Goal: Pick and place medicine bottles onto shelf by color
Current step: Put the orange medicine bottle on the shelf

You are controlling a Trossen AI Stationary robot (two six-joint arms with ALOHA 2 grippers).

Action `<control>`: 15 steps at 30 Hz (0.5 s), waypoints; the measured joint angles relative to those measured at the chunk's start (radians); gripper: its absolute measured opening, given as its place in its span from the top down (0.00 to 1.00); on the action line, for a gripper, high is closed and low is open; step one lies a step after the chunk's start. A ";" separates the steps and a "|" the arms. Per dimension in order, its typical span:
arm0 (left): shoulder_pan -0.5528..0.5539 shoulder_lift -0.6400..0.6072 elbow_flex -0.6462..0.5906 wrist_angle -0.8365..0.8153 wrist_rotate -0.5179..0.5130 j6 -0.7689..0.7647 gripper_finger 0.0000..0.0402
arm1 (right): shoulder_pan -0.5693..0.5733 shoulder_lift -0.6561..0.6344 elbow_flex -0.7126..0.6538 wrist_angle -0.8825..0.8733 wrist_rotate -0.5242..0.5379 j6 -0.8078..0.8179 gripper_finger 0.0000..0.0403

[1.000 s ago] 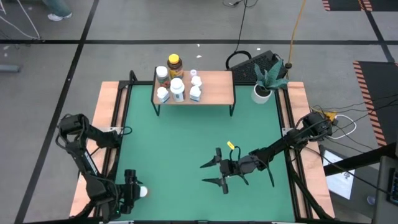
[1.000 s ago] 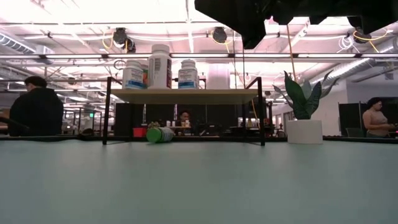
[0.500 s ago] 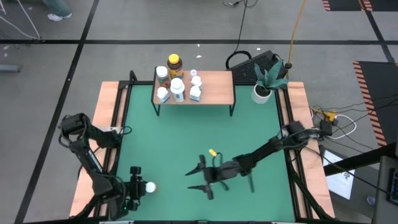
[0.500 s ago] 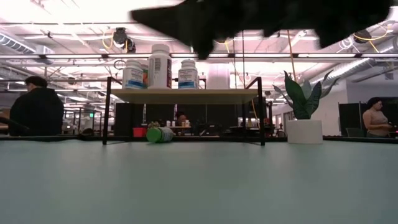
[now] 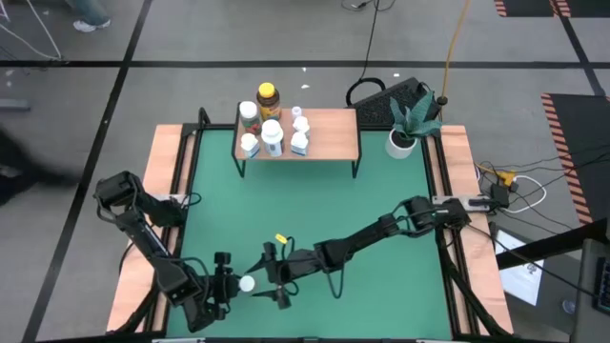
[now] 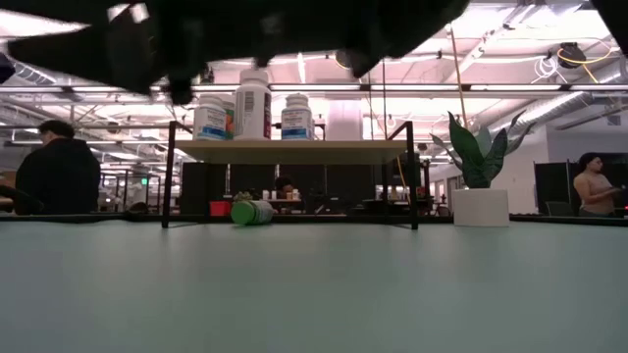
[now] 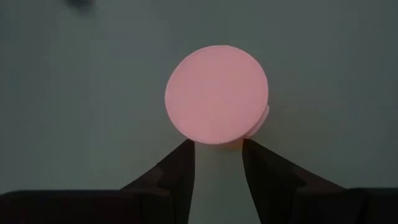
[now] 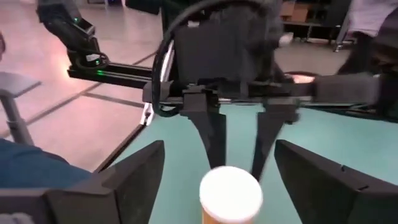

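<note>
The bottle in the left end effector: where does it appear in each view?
High view: the bottle is near the table's front edge, left of centre.
Low view: not in it.
Left wrist view: centre, cap towards the camera.
Right wrist view: bottom centre.
Shared landmark: the left end effector gripping it.

Matt green table mat (image 5: 286,205), light wood shelf (image 5: 329,133) top, smooth plastic bottles (image 5: 272,135).

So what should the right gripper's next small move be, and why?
Probably close the right gripper gently on the small white-capped pill bottle. The left gripper is shut on the bottle's body and holds it out, and the right gripper's open fingers flank the cap without touching it.
</note>
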 joint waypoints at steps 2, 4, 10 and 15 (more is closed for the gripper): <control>0.008 0.000 0.000 0.001 0.000 0.005 0.66 | -0.005 0.047 0.046 -0.002 -0.007 0.012 0.23; 0.013 0.000 0.000 0.002 0.000 0.005 0.66 | -0.009 0.090 0.083 -0.014 -0.007 0.025 0.21; 0.013 0.000 0.000 0.005 -0.005 -0.006 0.66 | -0.022 0.116 0.128 -0.068 -0.029 0.093 0.19; 0.013 0.000 0.000 0.004 -0.008 -0.012 0.66 | -0.026 0.116 0.128 -0.092 -0.031 0.114 0.20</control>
